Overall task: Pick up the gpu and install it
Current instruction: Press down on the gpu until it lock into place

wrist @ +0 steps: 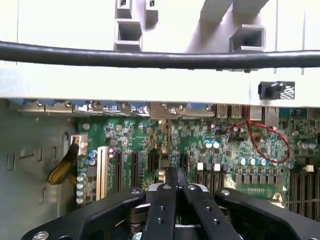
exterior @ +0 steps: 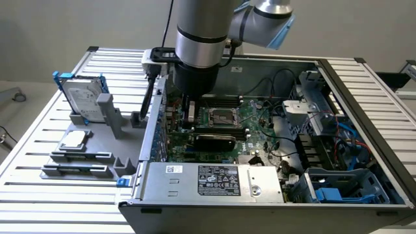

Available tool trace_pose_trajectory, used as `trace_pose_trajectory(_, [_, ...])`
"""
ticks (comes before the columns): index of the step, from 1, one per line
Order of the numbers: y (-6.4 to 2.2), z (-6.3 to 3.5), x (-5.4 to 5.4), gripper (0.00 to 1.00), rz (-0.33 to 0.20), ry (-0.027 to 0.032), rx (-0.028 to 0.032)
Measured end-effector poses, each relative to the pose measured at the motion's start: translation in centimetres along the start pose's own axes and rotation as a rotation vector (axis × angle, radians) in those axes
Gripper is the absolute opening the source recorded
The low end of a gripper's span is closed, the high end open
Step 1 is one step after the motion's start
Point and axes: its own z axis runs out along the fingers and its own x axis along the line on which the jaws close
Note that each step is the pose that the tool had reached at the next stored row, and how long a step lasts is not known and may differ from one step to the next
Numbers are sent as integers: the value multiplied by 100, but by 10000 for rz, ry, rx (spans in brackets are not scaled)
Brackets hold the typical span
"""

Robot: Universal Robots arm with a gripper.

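The gpu (exterior: 215, 142) shows its black rounded-cornered cooler. It stands on the green motherboard (exterior: 256, 122) inside the open computer case, just in front of the processor socket (exterior: 221, 117). My gripper (exterior: 190, 117) hangs low inside the case, beside the socket and a little behind the gpu, apart from it. In the wrist view the gripper (wrist: 173, 172) is shut, its black fingers (wrist: 161, 210) pressed together with nothing visible between them. Beyond the tips lie the motherboard's expansion slots (wrist: 134, 170).
A grey holder (exterior: 91, 146) left of the case carries a silver hard drive in a blue frame (exterior: 85, 97) and a small silver chip (exterior: 75, 139). The power supply (exterior: 215, 181) fills the case's front. Cables (exterior: 338, 141) and a blue drive bay (exterior: 344, 187) crowd the exterior view's right.
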Motion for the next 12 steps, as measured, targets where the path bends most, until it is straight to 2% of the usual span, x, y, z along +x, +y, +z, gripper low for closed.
trace_pose_trajectory(2, [19, 1, 0, 11, 9, 100, -67])
trace_pose_trajectory(3, [26, 2, -1, 11, 10, 176, -83])
trace_pose_trajectory(7, [44, 2, -4, 11, 3, 547, -154])
trace_pose_trajectory(12, [59, -5, -9, 11, 7, 855, -265])
